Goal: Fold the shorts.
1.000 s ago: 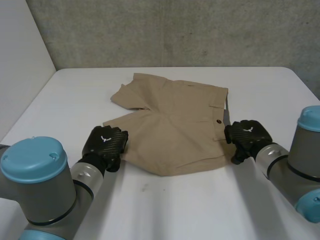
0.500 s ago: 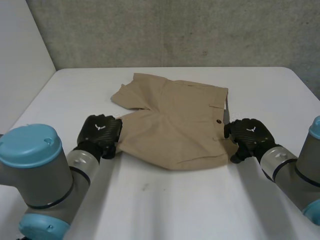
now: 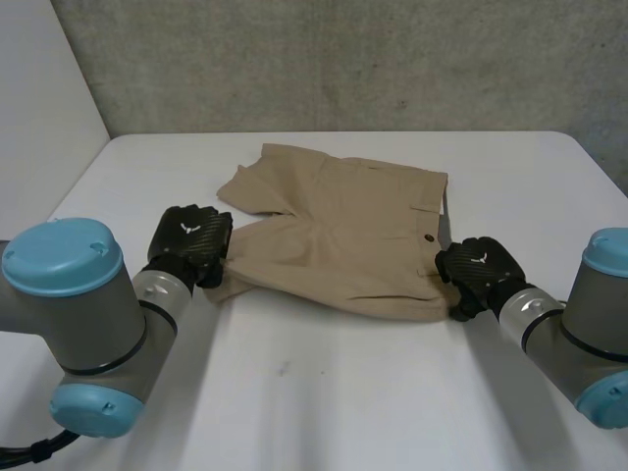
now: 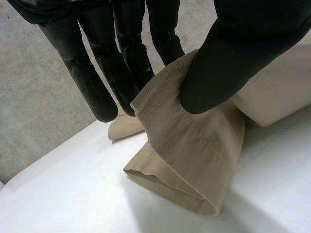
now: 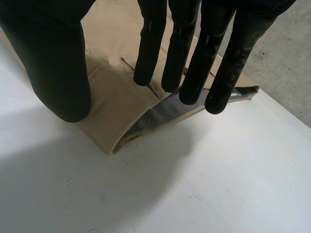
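Tan shorts lie across the middle of the white table, waistband toward the right. My left hand is at their near left leg hem. In the left wrist view its thumb presses the lifted hem against the fingers, so it is shut on the cloth. My right hand is at the near right waistband corner. In the right wrist view its fingers are straight and spread from the thumb, over the corner, which lies on the table with its grey lining showing.
A grey concrete wall rises behind the table, with a pale panel at the left. The left arm and the right arm reach in over the table's near part. Bare table surrounds the shorts.
My left hand has moved away from me and leftward with the leg hem, and the shorts' near edge has drawn back from the front. The right hand has barely shifted.
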`<state>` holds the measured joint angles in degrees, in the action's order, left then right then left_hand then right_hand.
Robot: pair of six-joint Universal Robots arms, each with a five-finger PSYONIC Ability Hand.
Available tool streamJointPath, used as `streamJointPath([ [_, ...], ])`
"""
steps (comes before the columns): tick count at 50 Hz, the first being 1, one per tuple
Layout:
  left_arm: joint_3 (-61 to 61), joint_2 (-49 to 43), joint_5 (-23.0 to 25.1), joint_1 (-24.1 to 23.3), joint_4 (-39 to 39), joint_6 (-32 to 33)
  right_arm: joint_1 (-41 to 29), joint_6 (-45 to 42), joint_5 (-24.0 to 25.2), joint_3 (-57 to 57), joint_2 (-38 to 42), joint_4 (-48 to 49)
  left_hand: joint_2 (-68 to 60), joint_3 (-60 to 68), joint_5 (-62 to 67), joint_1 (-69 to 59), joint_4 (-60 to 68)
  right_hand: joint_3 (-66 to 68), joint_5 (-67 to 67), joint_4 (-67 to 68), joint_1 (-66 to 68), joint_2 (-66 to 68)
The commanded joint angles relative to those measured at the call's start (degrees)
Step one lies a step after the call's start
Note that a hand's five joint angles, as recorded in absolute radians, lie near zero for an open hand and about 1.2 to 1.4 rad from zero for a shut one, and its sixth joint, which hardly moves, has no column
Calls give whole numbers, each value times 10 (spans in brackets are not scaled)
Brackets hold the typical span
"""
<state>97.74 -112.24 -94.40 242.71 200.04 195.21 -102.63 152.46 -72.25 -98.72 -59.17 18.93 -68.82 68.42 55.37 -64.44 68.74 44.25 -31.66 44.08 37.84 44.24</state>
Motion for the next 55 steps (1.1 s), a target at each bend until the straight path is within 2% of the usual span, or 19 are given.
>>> streamJointPath([
  [1, -4, -3, 0, 3, 0, 0, -1, 0, -3, 12, 14, -3, -112, 116, 146, -156, 113, 263, -289, 265, 327, 263],
  [2, -5, -3, 0, 5, 0, 0, 0, 1, -3, 12, 13, -3, -112, 116, 146, -156, 113, 354, -380, 356, 418, 354],
  [10, 8, -3, 2, 8, -2, 1, 2, 13, -9, 8, -30, -3, -112, 116, 146, -156, 113, 358, -383, 359, 422, 358],
  [12, 18, -3, 1, 2, -8, 3, 2, 14, -11, 3, -39, -4, 28, -24, 6, -15, -28, 358, -383, 359, 422, 358],
  [17, 51, 4, 2, 0, -36, 2, 7, 13, -15, -9, -53, -6, 276, -272, -242, 232, -275, 358, -383, 359, 422, 358],
  [23, 59, 25, 0, 11, -80, -5, 6, 10, -12, -24, -76, -6, 322, -318, -287, 278, -321, 358, -383, 359, 422, 358],
  [26, 61, 31, 3, 34, -97, -19, 6, 6, -12, -31, -77, -6, 322, -318, -287, 278, -321, 358, -383, 359, 422, 358],
  [34, 61, 25, 34, 54, -99, -68, 4, 4, -13, -31, -75, -7, 317, -313, -282, 273, -316, 358, -383, 359, 422, 358],
  [46, 49, -22, 53, 45, -97, -70, 0, 7, -16, -36, -77, -8, 305, -301, -271, 261, -304, 358, -383, 359, 422, 358],
  [48, 45, -30, 56, 44, -97, -70, 0, 7, -16, -36, -77, -8, 245, -241, -211, 201, -244, 358, -383, 359, 422, 358],
  [49, 43, -33, 57, 44, -97, -69, -1, 7, -16, -36, -77, -8, 153, -149, -118, 109, -152, 358, -383, 359, 422, 358],
  [50, 38, -39, 56, 45, -96, -70, 0, 8, -17, -36, -78, -8, -94, 98, 129, -138, 95, 358, -383, 359, 422, 358],
  [55, 30, -26, 52, 51, -104, -65, -1, 6, -17, -31, -81, -35, -112, 116, 146, -156, 113, 358, -383, 359, 422, 358],
])
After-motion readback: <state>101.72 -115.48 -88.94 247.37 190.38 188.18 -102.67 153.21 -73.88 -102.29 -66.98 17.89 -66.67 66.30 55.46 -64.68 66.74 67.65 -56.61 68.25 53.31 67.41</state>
